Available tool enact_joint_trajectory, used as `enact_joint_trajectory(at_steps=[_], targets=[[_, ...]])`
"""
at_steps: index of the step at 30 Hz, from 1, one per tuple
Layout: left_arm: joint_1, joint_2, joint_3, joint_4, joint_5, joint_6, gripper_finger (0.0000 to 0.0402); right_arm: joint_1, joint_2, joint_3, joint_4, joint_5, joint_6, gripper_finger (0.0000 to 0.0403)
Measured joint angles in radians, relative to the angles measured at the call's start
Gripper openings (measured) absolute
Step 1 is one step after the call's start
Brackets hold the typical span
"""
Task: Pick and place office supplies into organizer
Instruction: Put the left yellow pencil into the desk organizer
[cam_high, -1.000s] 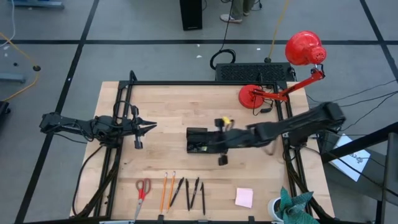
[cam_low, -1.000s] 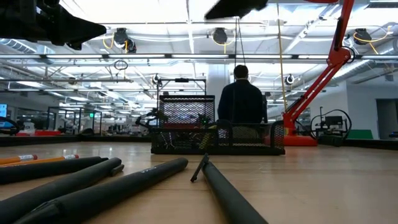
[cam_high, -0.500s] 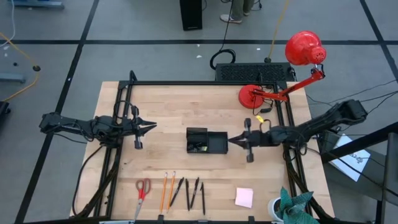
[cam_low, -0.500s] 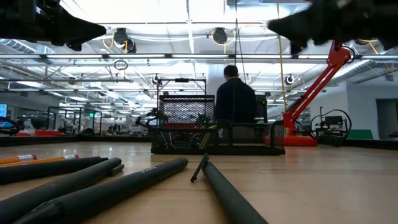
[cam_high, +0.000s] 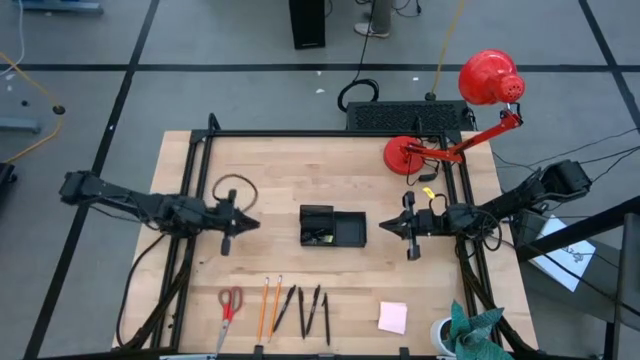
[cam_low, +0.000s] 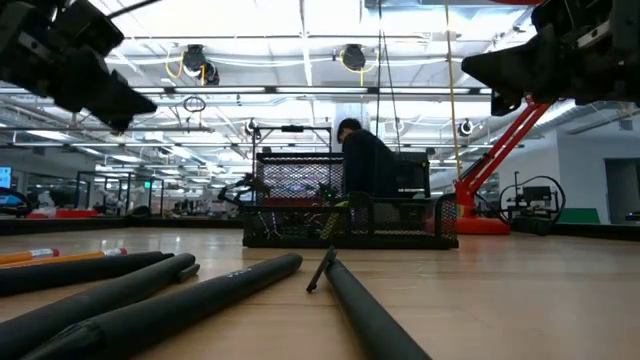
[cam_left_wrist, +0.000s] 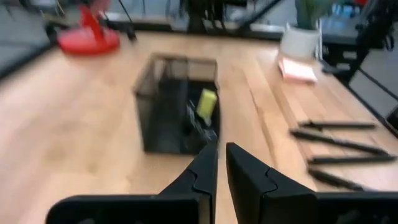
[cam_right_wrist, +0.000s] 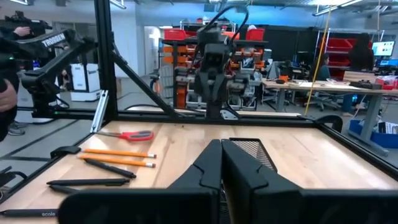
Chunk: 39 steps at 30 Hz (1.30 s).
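Front edge of the tabletop (cam_high: 290, 170): red-handled scissors (cam_high: 229, 302), two orange pencils (cam_high: 268, 305), a row of black pens (cam_high: 305, 309), all lying side by side. The pink sticky-note pad (cam_high: 392, 318) sits alone toward the right front corner. None of these touch each other or the tray.

Middle of the tabletop: the black mesh organizer (cam_high: 333, 227), low and rectangular. The left wrist view shows a small yellow-green piece (cam_left_wrist: 206, 104) inside one compartment, leaning among some dark items that cannot be made out.

Left gripper (cam_high: 250, 223) hangs above the wood just left of the organizer, pointing at it, apart from it. Its fingers (cam_left_wrist: 202, 171) stand nearly together with a narrow gap, nothing between them.

Right gripper (cam_high: 385, 227) hovers just right of the organizer, pointing at it, not touching. Its fingers (cam_right_wrist: 214, 163) are pressed closed, empty.

Far right corner: red desk lamp (cam_high: 455, 120), base on the tabletop, head raised past the edge. Behind the far edge lies a black slab (cam_high: 405, 116).

Beyond the table, in the low view, a person (cam_low: 368, 170) in dark clothing.
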Motion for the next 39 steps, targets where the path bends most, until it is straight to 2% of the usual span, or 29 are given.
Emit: enact_joint_trajectory(at_steps=[5, 10, 14, 17, 21, 26, 29, 31, 33, 39], targets=[[-0.178, 0.206, 0.006, 0.124, -0.154, -0.143, 0.0042, 0.0, 0.0, 0.0, 0.0, 0.0, -0.002, 0.0001], [-0.413, 0.365, 0.127, 0.099, -0.363, -0.318, 0.0042, 0.0, 0.0, 0.0, 0.0, -0.003, -0.03, 0.0001], [-0.62, 0.49, 0.299, -0.006, -0.559, -0.396, 0.0042, 0.0, 0.0, 0.0, 0.024, -0.003, -0.086, 0.0001], [-0.748, 0.599, 0.447, -0.129, -0.705, -0.515, 0.0042, 0.0, 0.0, 0.0, 0.038, -0.004, -0.097, 0.0001], [-0.835, 0.746, 0.629, -0.332, -0.801, -0.755, 0.0042, -0.001, 0.0, 0.0, 0.016, -0.022, -0.065, 0.0001], [-0.795, 0.894, 0.795, -0.585, -0.705, -1.203, 0.0042, -0.003, -0.001, 0.0, 0.028, -0.21, -0.054, 0.0001], [-0.741, 0.989, 0.837, -0.656, -0.594, -1.39, 0.0042, -0.011, -0.004, 0.0, 0.071, -0.329, -0.027, 0.0001], [-0.695, 1.052, 0.844, -0.665, -0.501, -1.463, 0.0042, -0.033, -0.012, -0.004, 0.085, -0.426, -0.002, 0.0001], [-0.646, 1.108, 0.844, -0.678, -0.414, -1.52, 0.0042, -0.06, -0.025, -0.021, 0.087, -0.476, 0.027, 0.0001], [-0.528, 1.166, 0.844, -0.707, -0.218, -1.6, 0.0042, -0.139, -0.064, -0.075, 0.071, -0.474, 0.088, 0.0]])
